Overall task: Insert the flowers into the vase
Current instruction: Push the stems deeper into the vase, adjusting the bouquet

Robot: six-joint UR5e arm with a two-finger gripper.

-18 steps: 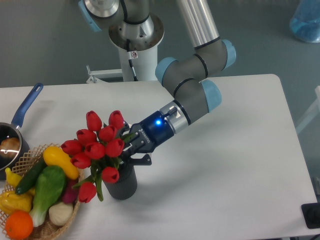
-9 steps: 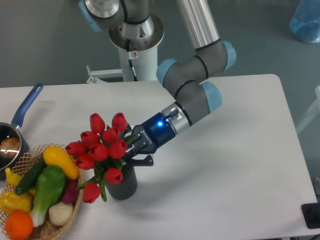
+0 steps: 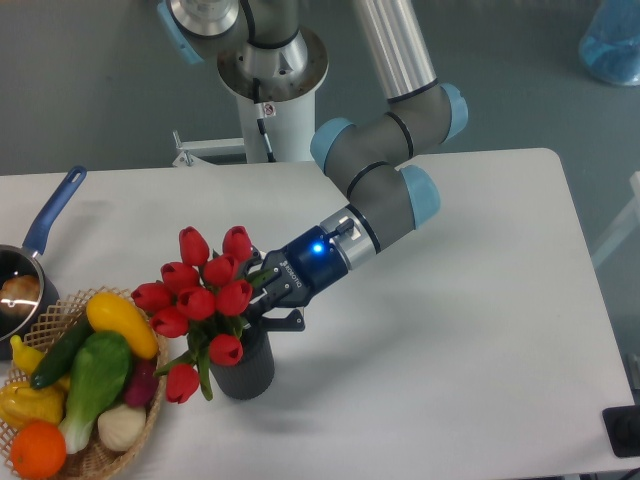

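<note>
- We see the gripper (image 3: pixel 262 297) reaching in low from the right of the vase (image 3: pixel 243 366), its fingers clenched on the flowers (image 3: pixel 205 295) just below the blooms, at stem level; we judge that grip high on the stems keeps the bunch together while the lower ends go down.
- The flowers sit directly above the vase mouth, stems running down into it; how deep they reach we cannot tell, the blooms and leaves hide the rim.
- The bunch is wider than the vase: one red tulip head (image 3: pixel 182 383) and a leaf droop over the vase's left side, hanging toward the basket (image 3: pixel 118 449).
- The arm (image 3: pixel 385 195) comes in slanted from up and right of the vase, so the wrist stays off the table (image 3: pixel 450 340) and clear of the blooms.
- Left of the vase it is tight: the basket of vegetables sits just beside it, the yellow squash (image 3: pixel 120 322) near the lowest blooms.
- Further left of the vase, at the table edge, stands a blue-handled saucepan (image 3: pixel 30 265), well apart from the gripper.
- Right of and behind the vase we see only bare white tabletop, so we judge the way out for the gripper is back up and right along the arm's own line.
- Risk as we judge it: a sideways pull could tip the vase or drag stems out.
</note>
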